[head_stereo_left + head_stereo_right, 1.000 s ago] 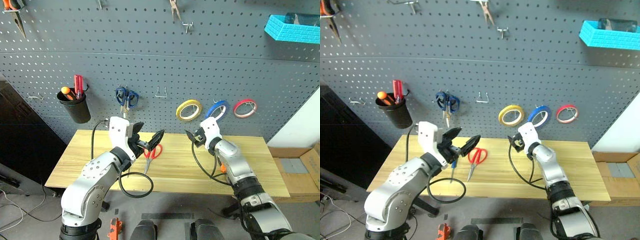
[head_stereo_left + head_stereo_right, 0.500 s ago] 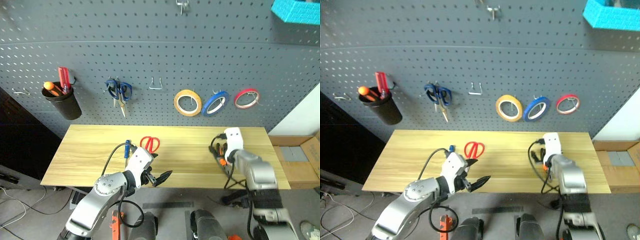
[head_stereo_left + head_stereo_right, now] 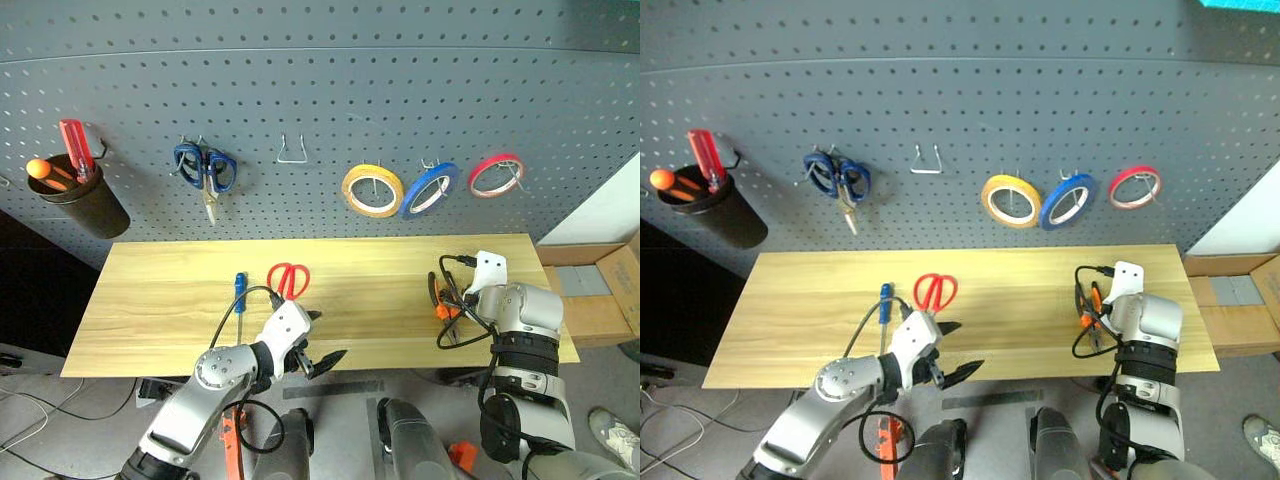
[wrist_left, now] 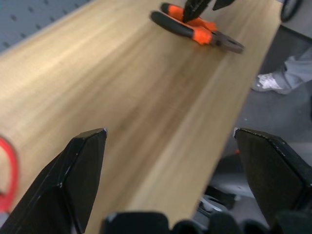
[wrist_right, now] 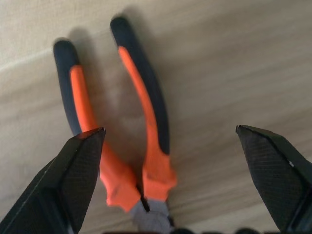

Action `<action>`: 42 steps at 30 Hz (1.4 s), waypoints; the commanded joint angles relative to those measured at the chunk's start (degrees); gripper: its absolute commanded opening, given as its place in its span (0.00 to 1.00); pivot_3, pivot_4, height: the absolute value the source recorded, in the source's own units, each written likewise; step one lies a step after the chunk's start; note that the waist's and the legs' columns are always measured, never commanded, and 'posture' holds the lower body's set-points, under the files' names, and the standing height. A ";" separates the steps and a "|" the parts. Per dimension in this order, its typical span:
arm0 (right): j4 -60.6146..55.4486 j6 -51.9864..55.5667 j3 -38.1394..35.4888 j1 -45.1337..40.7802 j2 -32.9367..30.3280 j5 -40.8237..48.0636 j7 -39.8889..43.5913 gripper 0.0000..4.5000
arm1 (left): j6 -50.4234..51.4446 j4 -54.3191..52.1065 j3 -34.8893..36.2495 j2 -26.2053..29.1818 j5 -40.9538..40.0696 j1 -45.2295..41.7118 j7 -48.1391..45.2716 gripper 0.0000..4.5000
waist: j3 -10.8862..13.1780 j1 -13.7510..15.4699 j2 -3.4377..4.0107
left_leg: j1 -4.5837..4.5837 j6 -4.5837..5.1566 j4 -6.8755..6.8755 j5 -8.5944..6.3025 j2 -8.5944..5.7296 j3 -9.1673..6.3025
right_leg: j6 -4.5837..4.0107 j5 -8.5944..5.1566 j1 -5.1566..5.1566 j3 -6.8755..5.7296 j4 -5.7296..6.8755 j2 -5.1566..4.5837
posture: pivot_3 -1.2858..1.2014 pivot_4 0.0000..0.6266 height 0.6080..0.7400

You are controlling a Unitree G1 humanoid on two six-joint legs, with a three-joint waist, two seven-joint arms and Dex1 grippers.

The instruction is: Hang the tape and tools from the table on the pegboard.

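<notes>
Light: we see bright, even, diffuse light on the table point(image 3: 150, 310).
Shadows: soft shadows under the pliers point(image 5: 131, 131) handles; faint ones behind the tape rolls.
Distortion: the pegboard point(image 3: 320, 110) seam bows near the edges.
Focus: in the left wrist view, we find the near fingers point(image 4: 80, 178) fairly sharp and the far tabletop blurred.
Glare: a mild sheen on the wood.

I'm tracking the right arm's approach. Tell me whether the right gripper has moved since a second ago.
Yes. The right gripper has dropped from near the blue tape roll on the pegboard and now hangs open over the pliers on the table.
</notes>
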 commanded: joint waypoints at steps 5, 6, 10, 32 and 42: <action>-0.70 -1.99 3.67 -0.63 -2.31 0.87 2.04 0.99 | 2.45 -6.47 1.71 -0.49 -0.81 2.80 1.72 1.00 | 0.47 -0.02 0.08 | 0.03 0.11 0.02 0.08 -0.01 -0.02 | 0.01 0.00 0.00 -0.01 0.06 0.06 | 0.53 0.52 1.00; -0.37 -3.45 4.78 -0.71 -3.37 0.58 2.62 0.99 | 2.54 -6.81 1.81 -0.38 -0.78 3.26 1.76 1.00 | 0.52 -0.01 0.09 | 0.03 0.11 0.03 0.08 -0.01 -0.02 | 0.01 0.00 0.00 -0.01 0.07 0.06 | 0.53 0.52 1.00; 0.88 -7.69 8.35 -1.13 -6.49 0.26 4.76 0.99 | 2.75 -7.22 1.84 -0.45 -0.62 3.85 1.98 1.00 | 0.61 0.05 0.08 | 0.01 0.11 0.01 0.08 -0.02 -0.01 | 0.02 0.00 0.00 -0.02 0.04 0.06 | 0.53 0.50 1.00; -9.45 -9.01 29.21 5.81 -17.60 2.55 23.90 0.99 | 3.06 -6.05 3.06 -2.20 -0.43 2.69 2.46 1.00 | 1.17 0.62 -0.22 | -0.04 0.09 0.04 0.09 -0.02 -0.06 | 0.06 0.02 0.00 -0.05 -0.01 0.04 | 0.53 0.51 1.00; -1.97 -15.32 27.95 4.44 -17.71 -0.31 21.27 0.99 | 3.50 -6.57 3.12 -2.40 -0.48 2.67 2.59 1.00 | 1.25 0.60 -0.33 | -0.04 0.08 0.03 0.09 -0.01 -0.04 | 0.06 0.02 0.00 -0.05 -0.03 0.04 | 0.53 0.52 1.00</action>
